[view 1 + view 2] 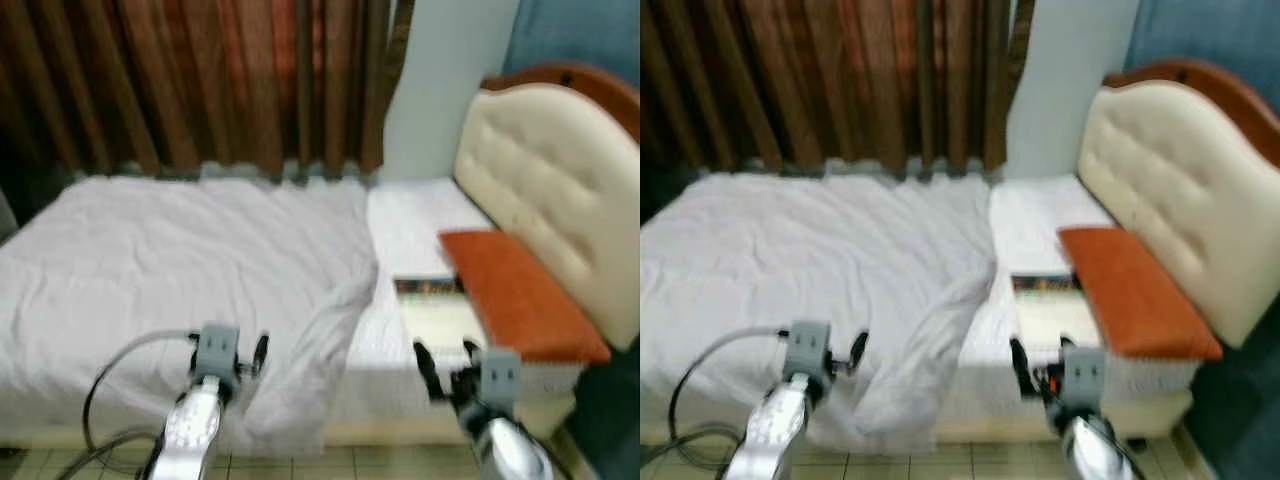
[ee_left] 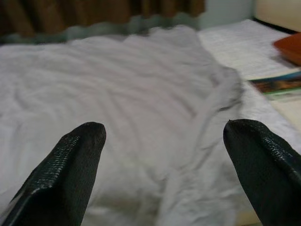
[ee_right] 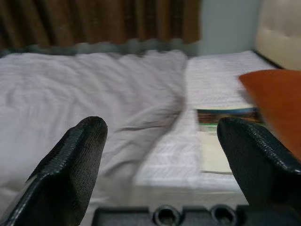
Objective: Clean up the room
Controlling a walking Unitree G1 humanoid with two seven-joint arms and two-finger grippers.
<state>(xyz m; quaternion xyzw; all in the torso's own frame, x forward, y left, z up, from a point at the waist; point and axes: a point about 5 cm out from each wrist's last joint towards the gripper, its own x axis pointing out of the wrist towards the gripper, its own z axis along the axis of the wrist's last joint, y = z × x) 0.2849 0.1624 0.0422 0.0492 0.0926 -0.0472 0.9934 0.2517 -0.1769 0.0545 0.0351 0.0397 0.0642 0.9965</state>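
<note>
Both grippers spread wide and empty at lower frame: left gripper (image 1: 243, 352) faces the rumpled white sheet (image 1: 200, 270); right gripper (image 1: 443, 360) faces the book (image 1: 432, 305) beside the orange pillow (image 1: 520, 295), centre right, presumably for pickup

rumpled white bed sheet (image 1: 170, 250) | flat orange cushion (image 1: 520, 295) | cream tufted headboard (image 1: 550, 170) | brown striped curtain (image 1: 200, 80)

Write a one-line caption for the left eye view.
Both open grippers, left and right, face a rumpled white bed.
</note>
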